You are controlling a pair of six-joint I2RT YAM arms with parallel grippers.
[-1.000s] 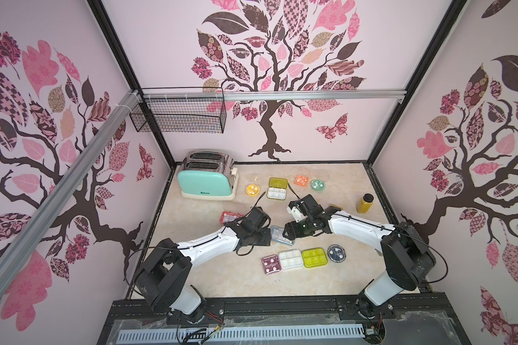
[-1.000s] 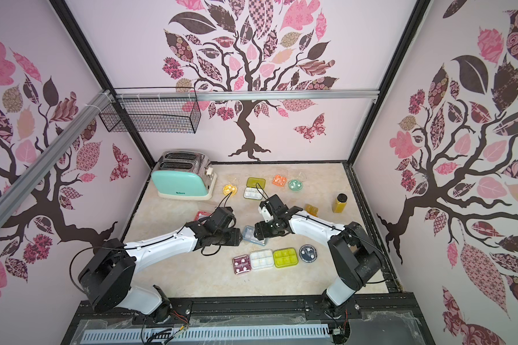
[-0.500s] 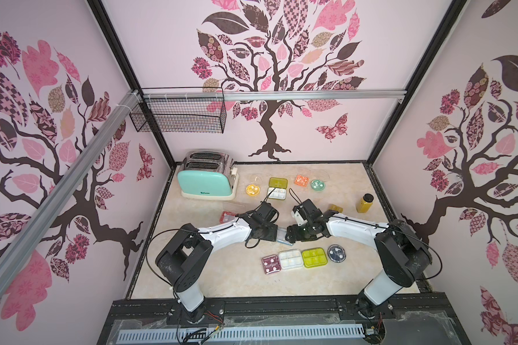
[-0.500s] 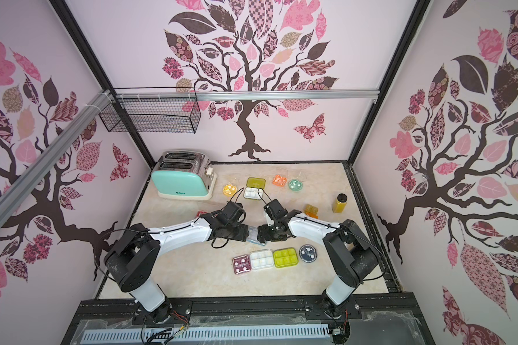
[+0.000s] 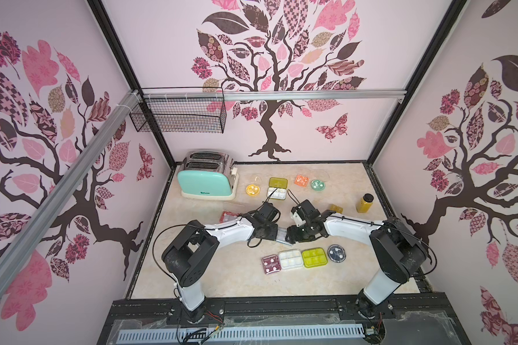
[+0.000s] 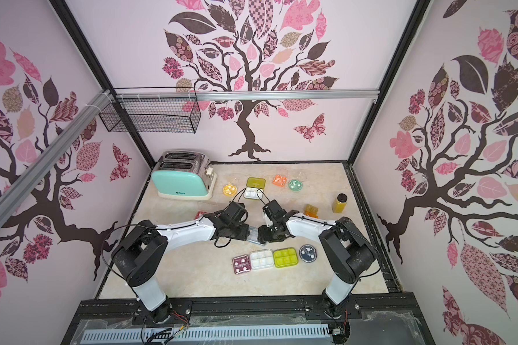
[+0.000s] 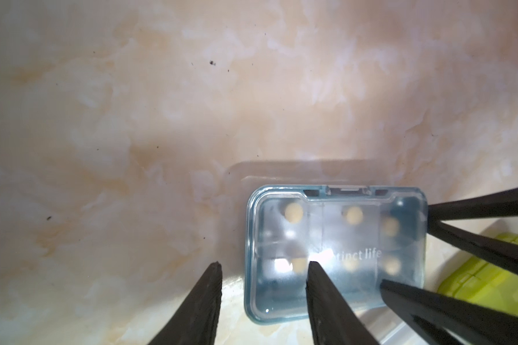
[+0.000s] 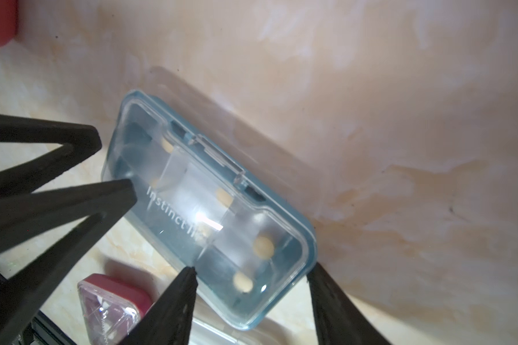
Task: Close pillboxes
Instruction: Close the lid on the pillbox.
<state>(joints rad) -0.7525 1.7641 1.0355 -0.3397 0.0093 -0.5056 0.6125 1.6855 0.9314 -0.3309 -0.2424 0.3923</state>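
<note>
A blue pillbox (image 5: 281,237) (image 6: 254,234) lies mid-table between both arms, its clear lid down over the pills (image 7: 335,251) (image 8: 216,209). My left gripper (image 7: 263,267) is open at one short end, with one finger over the lid and the other on bare table beside the box. My right gripper (image 8: 251,268) straddles the opposite end, its fingers against both long sides. In front stand closed maroon (image 5: 271,264), white (image 5: 290,259), yellow-green (image 5: 314,257) and round navy (image 5: 336,253) pillboxes.
At the back lie yellow (image 5: 252,189), olive-lidded white (image 5: 277,187), orange (image 5: 302,180) and mint (image 5: 317,184) pillboxes. A red one (image 5: 228,215) sits by my left arm. A toaster (image 5: 205,179) stands back left. An amber bottle (image 5: 364,203) and an orange block (image 5: 335,208) are to the right.
My left arm has swung right to the blue pillbox and my right gripper has come down at its other end. Both pairs of jaws have narrowed.
</note>
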